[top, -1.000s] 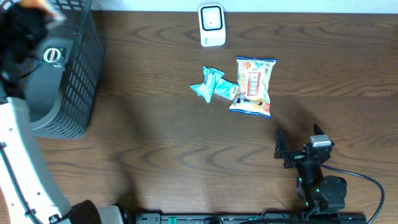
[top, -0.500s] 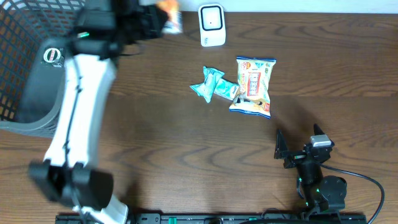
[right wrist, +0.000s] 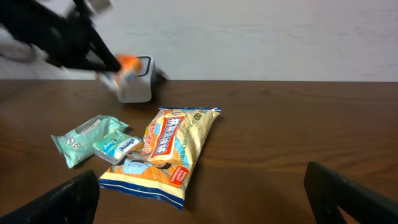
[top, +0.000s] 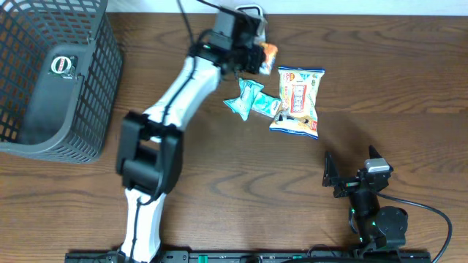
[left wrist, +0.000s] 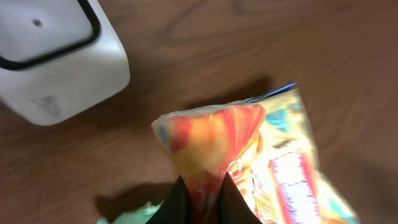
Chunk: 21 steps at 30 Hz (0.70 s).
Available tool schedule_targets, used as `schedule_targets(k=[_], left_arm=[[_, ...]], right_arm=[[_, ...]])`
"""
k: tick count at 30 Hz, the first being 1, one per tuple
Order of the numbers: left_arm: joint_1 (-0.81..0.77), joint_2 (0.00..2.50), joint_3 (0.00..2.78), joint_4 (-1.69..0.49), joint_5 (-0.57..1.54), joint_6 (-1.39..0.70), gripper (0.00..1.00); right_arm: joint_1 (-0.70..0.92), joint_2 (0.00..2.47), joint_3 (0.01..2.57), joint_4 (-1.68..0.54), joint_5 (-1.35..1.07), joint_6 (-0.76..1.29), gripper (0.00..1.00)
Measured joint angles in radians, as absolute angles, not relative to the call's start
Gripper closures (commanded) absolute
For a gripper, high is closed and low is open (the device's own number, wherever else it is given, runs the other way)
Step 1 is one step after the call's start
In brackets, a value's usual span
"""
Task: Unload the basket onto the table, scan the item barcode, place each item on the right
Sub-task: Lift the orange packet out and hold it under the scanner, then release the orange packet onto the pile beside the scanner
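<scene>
My left gripper (top: 259, 58) is shut on a small orange snack packet (top: 269, 52), held well above the table next to the white barcode scanner (top: 252, 10), which the arm partly hides. In the left wrist view the packet (left wrist: 211, 140) sticks up from between my dark fingers (left wrist: 177, 205), with the scanner (left wrist: 50, 56) at the upper left. The right wrist view shows packet (right wrist: 127, 64) and scanner (right wrist: 137, 87) far off at the left. My right gripper (top: 351, 172) rests open near the front right, nothing between its fingers.
A large yellow snack bag (top: 296, 102) and two teal packets (top: 252, 102) lie in the middle of the table, below the held packet. A dark mesh basket (top: 88, 109) stands at the far left.
My left arm has swung from the basket at the far left across to the scanner, carrying the orange packet. The right arm has not moved.
</scene>
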<state>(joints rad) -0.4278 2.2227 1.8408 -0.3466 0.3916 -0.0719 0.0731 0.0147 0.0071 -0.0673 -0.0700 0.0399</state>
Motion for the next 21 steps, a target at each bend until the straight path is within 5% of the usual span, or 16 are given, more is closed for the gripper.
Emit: schedule_targets(k=[10, 21], left_arm=[[-0.499, 2.353, 1.841, -0.318, 0.202, -0.059, 0.91], [-0.505, 2.355, 1.841, -0.452, 0.248, -0.158, 0.91]], right_arm=[[0.073, 0.015, 0.007, -0.067, -0.070, 0.040, 0.01], [0.073, 0.015, 0.007, -0.067, -0.070, 0.040, 0.01]])
